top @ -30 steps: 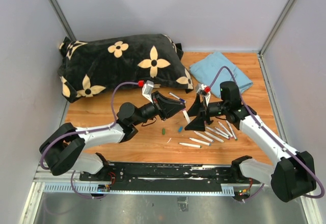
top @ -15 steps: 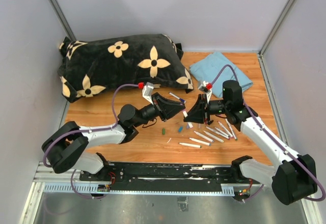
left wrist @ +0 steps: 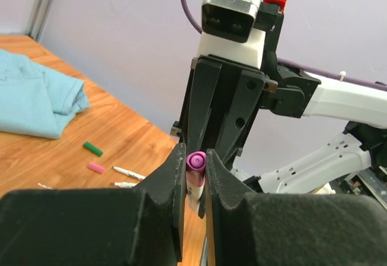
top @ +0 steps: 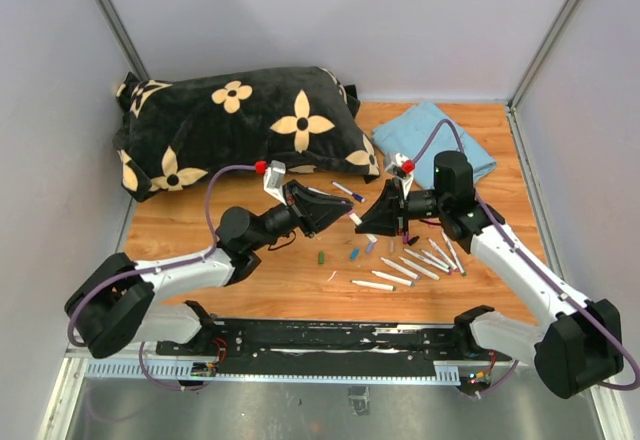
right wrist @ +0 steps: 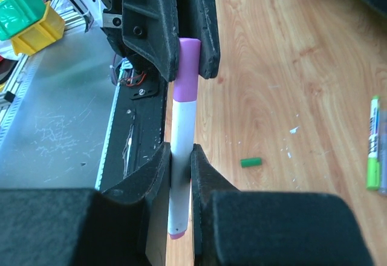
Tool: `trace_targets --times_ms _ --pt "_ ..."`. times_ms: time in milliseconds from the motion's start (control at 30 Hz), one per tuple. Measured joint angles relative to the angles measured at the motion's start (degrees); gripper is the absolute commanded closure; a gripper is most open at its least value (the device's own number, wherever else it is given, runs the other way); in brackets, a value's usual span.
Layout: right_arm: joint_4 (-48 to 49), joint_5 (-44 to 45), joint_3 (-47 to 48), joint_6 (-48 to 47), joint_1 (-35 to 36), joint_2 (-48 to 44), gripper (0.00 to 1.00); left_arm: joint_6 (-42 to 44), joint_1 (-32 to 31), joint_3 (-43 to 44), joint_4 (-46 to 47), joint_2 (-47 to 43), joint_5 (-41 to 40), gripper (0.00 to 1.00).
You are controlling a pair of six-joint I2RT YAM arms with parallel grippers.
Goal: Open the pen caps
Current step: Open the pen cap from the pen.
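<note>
Purple cap (right wrist: 187, 66) is not yet off: left gripper (left wrist: 195, 159) pinches it, right gripper (right wrist: 180, 155) holds the pen (right wrist: 182, 121); loose caps (top: 321, 257) lie mid-frame.

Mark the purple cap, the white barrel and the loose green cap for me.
purple cap (right wrist: 187, 66), right wrist view, mid-side of the cap.
white barrel (right wrist: 182, 124), right wrist view, bare stretch below the cap.
loose green cap (right wrist: 250, 162), right wrist view, its middle.

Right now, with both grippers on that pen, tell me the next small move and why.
The left gripper is shut on the purple cap, the right gripper is shut on the white barrel, and the cap is not yet off. So, probably: pull the two grippers straight apart along the barrel's length.
</note>
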Motion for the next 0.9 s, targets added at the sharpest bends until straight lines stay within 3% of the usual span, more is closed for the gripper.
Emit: trace_targets --times_ms 133,300,633,900 --pt "0.9 0.2 0.9 -1.0 0.6 0.0 0.99 -0.7 2.2 -0.6 -1.7 -3.5 0.5 1.00" --pt "-4.7 -3.1 -0.6 -1.7 1.6 0.1 0.99 -0.8 9.9 -0.5 1.9 -9.8 -8.0 1.00" --pt "-8.3 -4.3 -0.6 -4.2 2.3 0.0 0.99 -1.2 12.0 -2.7 1.4 -15.5 -11.0 1.00" --pt "-14.3 -0.6 -0.6 -10.9 5.7 -0.5 0.97 -0.8 12.3 -8.1 -6.8 -22.2 -10.8 1.00"
